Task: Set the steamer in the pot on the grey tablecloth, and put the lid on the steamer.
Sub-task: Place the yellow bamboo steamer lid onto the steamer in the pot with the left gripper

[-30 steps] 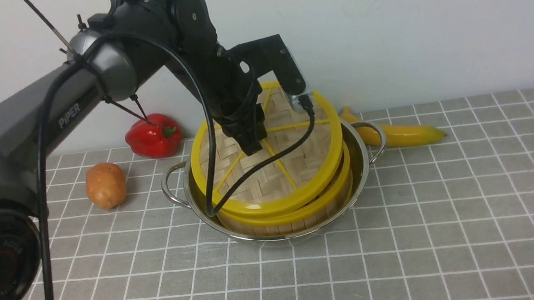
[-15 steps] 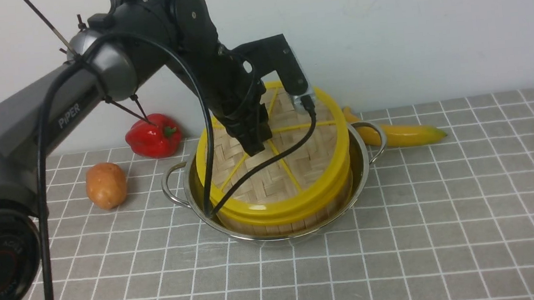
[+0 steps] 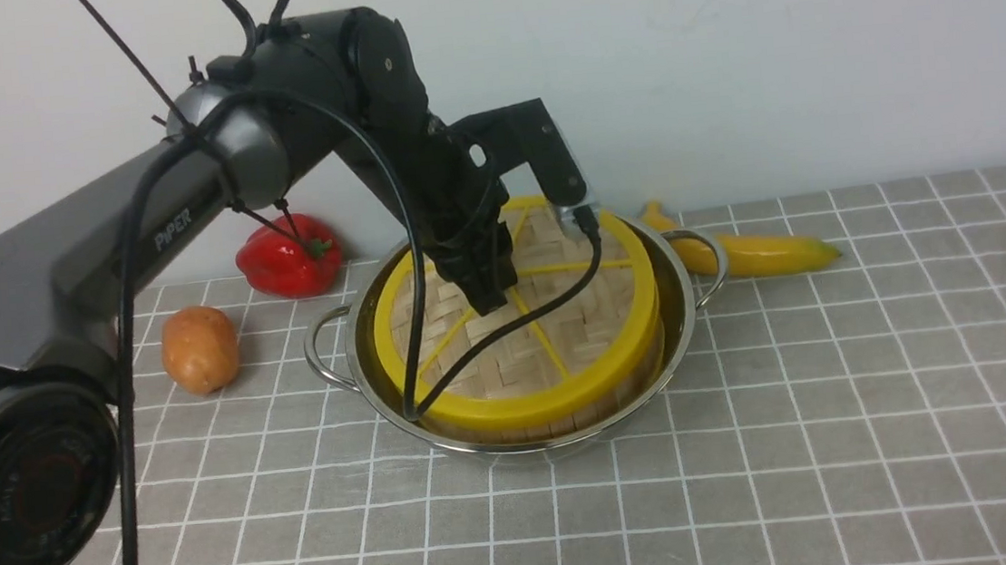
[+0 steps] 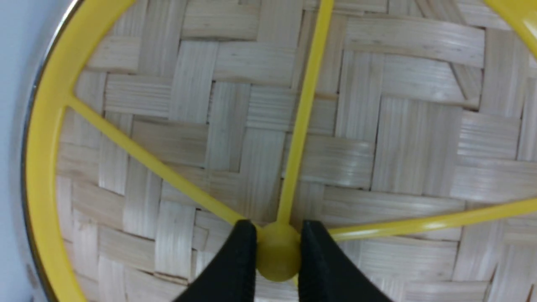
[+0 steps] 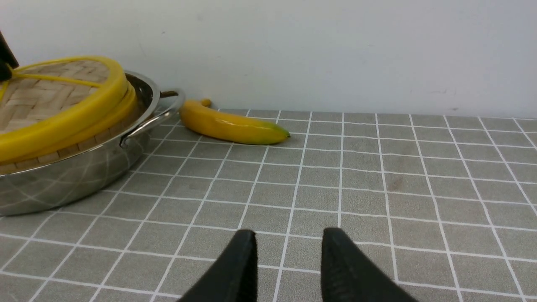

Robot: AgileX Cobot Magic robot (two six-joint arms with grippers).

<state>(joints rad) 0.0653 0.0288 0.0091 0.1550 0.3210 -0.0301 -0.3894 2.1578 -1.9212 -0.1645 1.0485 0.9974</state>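
A black and grey robot arm, the left one, reaches in from the left side of the front view, over the grey tablecloth (image 3: 843, 426) with its grid of thin white lines. Beside the arm, a brown oval potato (image 3: 199, 349) lies on the cloth, and a glossy red bell pepper (image 3: 288, 256) sits behind it near the white wall. Right of these, in the middle of the cloth, stands the wide, shallow stainless-steel pot (image 3: 682, 303) with two small loop handles. Inside it sits the round bamboo steamer (image 5: 63, 151) with its yellow plastic rim. The flat woven-bamboo lid (image 3: 562, 332), with a thick yellow rim and yellow spokes, lies on top of the steamer, rim on rim. The left gripper (image 4: 277, 228) points down at the lid's centre, and its two black fingers (image 4: 245, 251) are clamped on the small yellow knob (image 4: 277, 260) where the spokes meet. A black cable hangs from the wrist across the lid. Further right, a yellow banana (image 3: 751, 252) lies just behind the pot's right handle. The right gripper (image 5: 288, 233) hovers low over bare cloth, well apart from the pot, with its fingers spread and nothing between them.
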